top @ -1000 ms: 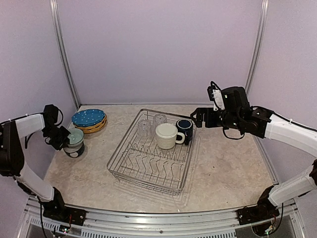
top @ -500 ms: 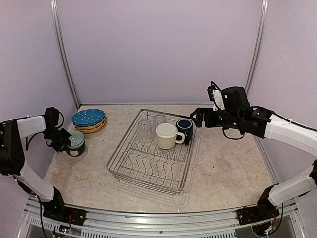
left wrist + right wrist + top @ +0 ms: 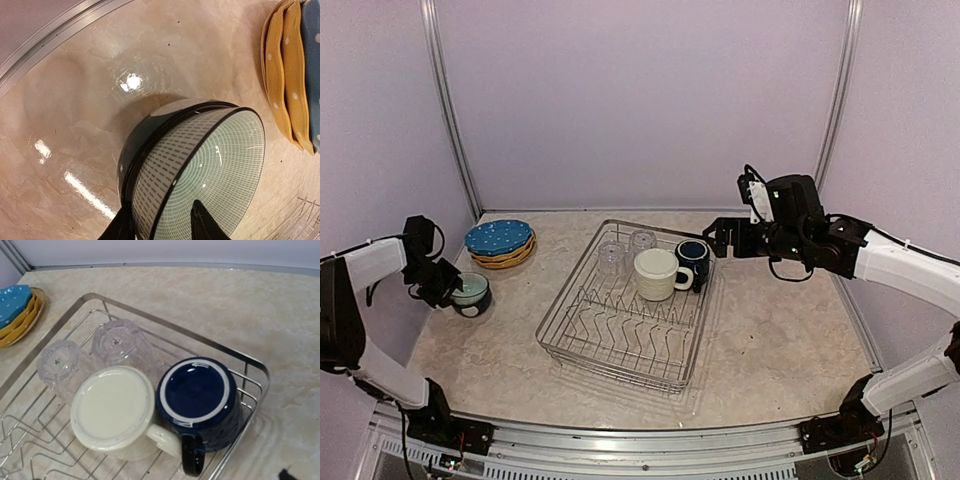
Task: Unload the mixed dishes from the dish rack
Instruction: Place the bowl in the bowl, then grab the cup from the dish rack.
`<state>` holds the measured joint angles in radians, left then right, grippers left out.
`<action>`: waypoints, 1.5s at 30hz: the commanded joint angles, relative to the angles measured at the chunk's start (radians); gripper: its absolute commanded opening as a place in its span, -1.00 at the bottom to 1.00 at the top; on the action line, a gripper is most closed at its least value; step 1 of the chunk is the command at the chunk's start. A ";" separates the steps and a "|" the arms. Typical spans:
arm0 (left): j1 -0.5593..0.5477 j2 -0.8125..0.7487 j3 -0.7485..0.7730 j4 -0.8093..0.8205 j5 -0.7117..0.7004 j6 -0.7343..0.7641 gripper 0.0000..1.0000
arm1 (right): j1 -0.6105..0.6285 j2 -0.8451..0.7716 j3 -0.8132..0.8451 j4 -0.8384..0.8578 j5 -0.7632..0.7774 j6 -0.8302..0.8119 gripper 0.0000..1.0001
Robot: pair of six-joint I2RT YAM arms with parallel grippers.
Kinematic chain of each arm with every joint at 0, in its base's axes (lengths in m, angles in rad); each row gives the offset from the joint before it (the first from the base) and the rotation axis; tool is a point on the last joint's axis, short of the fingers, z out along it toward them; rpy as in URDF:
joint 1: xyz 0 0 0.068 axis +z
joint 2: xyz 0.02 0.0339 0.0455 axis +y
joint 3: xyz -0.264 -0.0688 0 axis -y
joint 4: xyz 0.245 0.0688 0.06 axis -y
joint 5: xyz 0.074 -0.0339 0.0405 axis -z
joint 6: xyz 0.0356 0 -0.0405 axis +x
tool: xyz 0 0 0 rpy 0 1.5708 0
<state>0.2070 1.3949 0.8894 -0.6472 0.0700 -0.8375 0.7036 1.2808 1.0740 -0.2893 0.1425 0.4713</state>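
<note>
- Teal-and-white patterned bowl [image 3: 200,165] rests in a dark bowl on the beige tabletop [image 3: 75,125], below the left gripper [image 3: 160,220]. Its fingers straddle the rim, parted, probably letting go.
- Right gripper [image 3: 718,238], spread wide, hovers just beside the dark navy mug [image 3: 197,395] in the silver wire dish rack [image 3: 620,340], seemingly lining up a pick.

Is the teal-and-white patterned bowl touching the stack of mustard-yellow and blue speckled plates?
Apart. The left wrist view shows bare table between the teal-and-white bowl and the stack of plates.
</note>
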 commanded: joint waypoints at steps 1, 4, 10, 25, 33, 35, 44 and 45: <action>0.000 -0.048 -0.011 -0.004 0.010 0.003 -0.24 | -0.006 0.033 0.029 -0.025 -0.030 -0.026 1.00; 0.001 -0.073 -0.016 -0.020 0.015 0.007 -0.12 | -0.006 0.059 0.055 -0.046 -0.051 -0.047 0.99; 0.000 -0.162 -0.030 -0.058 0.009 0.020 0.22 | -0.007 0.107 0.088 -0.040 -0.100 -0.076 1.00; -0.299 -0.382 0.135 -0.016 0.116 0.161 0.83 | -0.001 0.466 0.436 -0.245 -0.055 -0.197 0.99; -0.572 -0.255 0.201 0.050 0.101 0.246 0.84 | 0.029 0.653 0.639 -0.287 -0.078 -0.208 1.00; -0.607 -0.243 0.203 0.063 0.100 0.251 0.85 | 0.034 0.699 0.695 -0.296 -0.069 -0.209 1.00; -0.662 -0.253 0.194 0.087 0.126 0.239 0.86 | 0.041 0.886 0.907 -0.356 -0.055 -0.200 0.91; -0.664 -0.255 0.192 0.087 0.131 0.240 0.86 | 0.041 0.905 0.927 -0.360 -0.056 -0.203 0.91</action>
<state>-0.4404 1.1587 1.0718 -0.5823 0.1802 -0.6197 0.7372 2.1113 1.9221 -0.5949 0.0826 0.2752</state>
